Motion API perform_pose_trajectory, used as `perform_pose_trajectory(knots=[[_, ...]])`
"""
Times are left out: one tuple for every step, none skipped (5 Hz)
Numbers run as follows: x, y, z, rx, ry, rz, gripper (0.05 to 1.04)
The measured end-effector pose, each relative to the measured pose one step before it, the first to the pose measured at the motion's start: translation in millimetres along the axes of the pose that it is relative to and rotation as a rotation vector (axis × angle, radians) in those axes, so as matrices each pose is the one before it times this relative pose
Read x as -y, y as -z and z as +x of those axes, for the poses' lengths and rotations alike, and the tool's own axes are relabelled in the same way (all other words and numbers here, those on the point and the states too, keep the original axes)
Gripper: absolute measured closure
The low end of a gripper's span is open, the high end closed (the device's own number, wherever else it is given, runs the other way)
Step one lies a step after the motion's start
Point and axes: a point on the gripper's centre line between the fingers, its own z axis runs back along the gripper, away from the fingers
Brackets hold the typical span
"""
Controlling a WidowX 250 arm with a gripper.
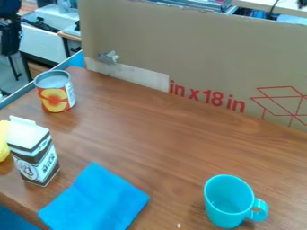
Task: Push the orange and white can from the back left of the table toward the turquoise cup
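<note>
At the upper left edge hangs the black gripper point(10, 39), partly cut off by the view and away from everything on the table. The can point(56, 93) with an orange and yellow label stands upright below and right of it. Nearer the front left, a black and white carton point(37, 157) stands upright, with a yellow thing point(3, 140) beside it at the view's edge. A blue cloth point(96, 200) lies flat at the front. Farther right stands a turquoise cup point(226, 204), upright, its handle to the right.
The wooden table point(162, 143) is bounded at the back by a tall cardboard panel point(198, 49) with red print. A blue edge runs along the table's left side. Behind it are white furniture and other equipment. A small pale speck lies near the cup.
</note>
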Motion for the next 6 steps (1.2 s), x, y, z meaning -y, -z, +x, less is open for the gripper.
perform_pose_trajectory(knots=[[-3.50,15.34,7.04,-0.0394,0.0357,0.0050,0.081],[-0.07,14.94,8.35,0.0027,0.0206,0.0048,0.081],[5.95,28.35,16.33,-0.0265,0.0313,0.0165,0.081],[5.13,4.11,18.17,0.0298,0.0187,0.0311,0.081],[-0.43,8.14,12.31,0.0321,0.0138,-0.0019,0.081],[22.89,2.34,5.08,0.0601,0.0505,-0.0637,0.083]])
